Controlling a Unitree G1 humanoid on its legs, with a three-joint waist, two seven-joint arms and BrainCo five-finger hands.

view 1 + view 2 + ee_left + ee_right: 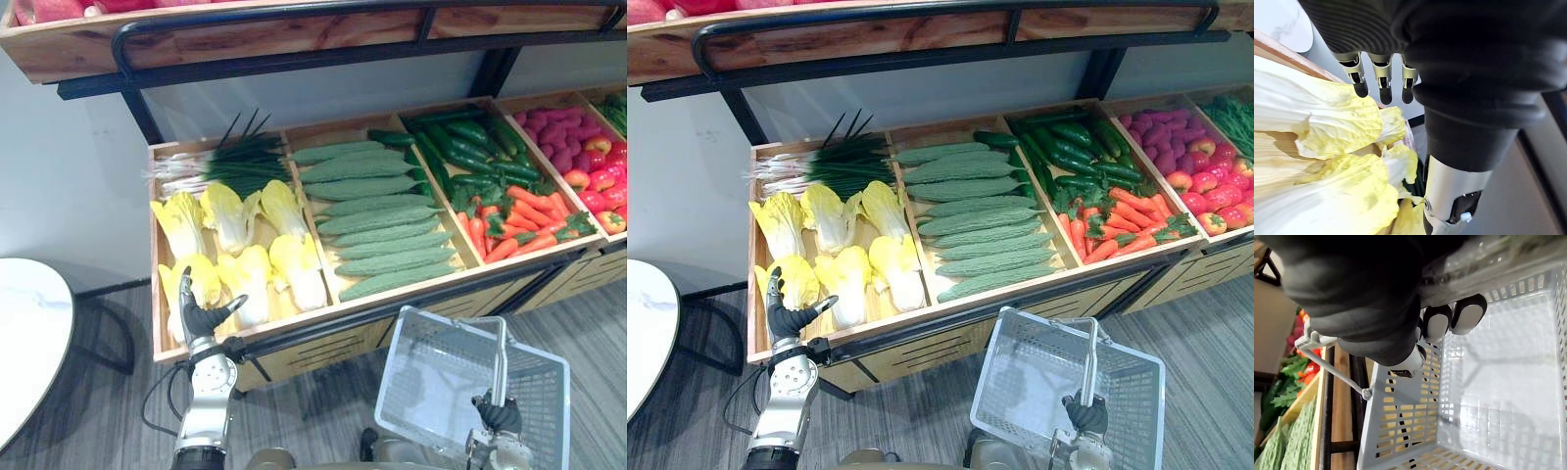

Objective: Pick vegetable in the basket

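Note:
Pale yellow napa cabbages (235, 255) lie in the leftmost bin of the wooden stand (323, 311). My left hand (201, 315) is raised at the bin's front edge, next to the front-left cabbage (199, 282). Its fingers (1383, 81) are straight and open above the cabbage leaves (1337, 117), holding nothing. A white plastic basket (441, 377) hangs empty in front of the stand at lower right. My right hand (500, 416) is shut on the basket's handle (502, 357), with its fingers (1449, 318) curled round the handle.
Green onions lie behind the cabbages in the same bin. Other bins hold ridged green gourds (377, 211), cucumbers (460, 147), carrots (524, 220) and red apples (598, 181). An upper wooden shelf (245, 39) overhangs the back of the stand. A round white table (29, 333) stands at the left.

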